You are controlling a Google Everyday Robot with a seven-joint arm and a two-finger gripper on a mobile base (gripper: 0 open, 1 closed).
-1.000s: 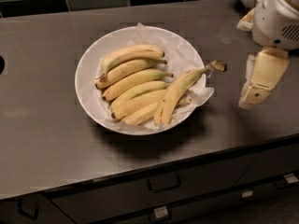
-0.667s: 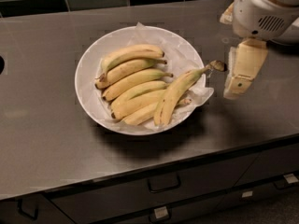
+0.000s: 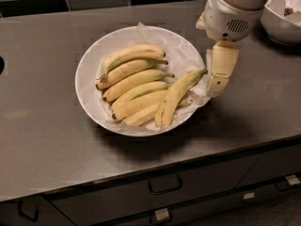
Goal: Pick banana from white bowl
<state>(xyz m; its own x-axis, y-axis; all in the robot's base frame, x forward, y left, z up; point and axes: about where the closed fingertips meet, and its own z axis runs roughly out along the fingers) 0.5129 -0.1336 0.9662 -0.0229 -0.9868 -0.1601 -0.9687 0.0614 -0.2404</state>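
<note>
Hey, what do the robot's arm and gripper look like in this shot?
The gripper, at the right rim of the white bowl, is cream, blocky and tapering. Above it, a rounded white wrist housing carries a dark slotted vent and a thin tan band. No cables or markings are visible.

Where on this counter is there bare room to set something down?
Bare counter lies left of the white bowl and along the front edge. Crowded at right: the gripper hangs by the stem end of the banana, a second bowl behind it.
</note>
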